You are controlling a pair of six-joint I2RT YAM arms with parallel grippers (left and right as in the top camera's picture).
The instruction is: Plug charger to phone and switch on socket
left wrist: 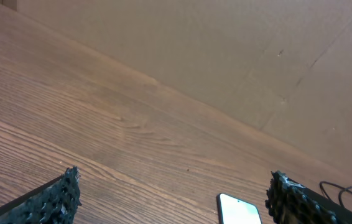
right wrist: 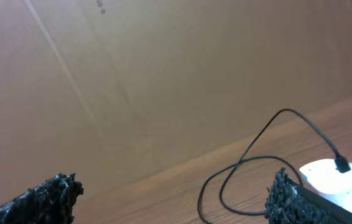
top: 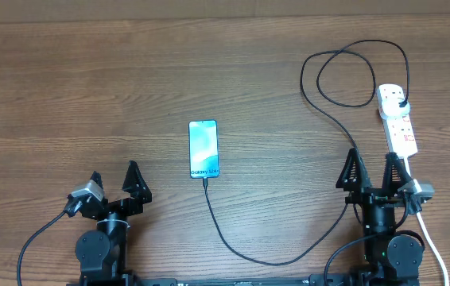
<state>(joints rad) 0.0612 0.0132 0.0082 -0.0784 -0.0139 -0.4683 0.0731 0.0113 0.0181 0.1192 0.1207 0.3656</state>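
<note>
Phone (top: 203, 148) lies flat mid-table (top: 90, 95), screen up. The black charger cable (top: 275, 262) meets the phone's near edge, sweeps toward the right arm, loops at the far side and ends in a plug (top: 401, 103) seated in the far end of the white power strip (top: 400, 127). Can't tell the switch position. Left gripper (top: 115, 175) sits near the front edge, spread wide, holding nothing. Right gripper (top: 372, 163) is also spread wide and empty, right by the strip's near end.
</note>
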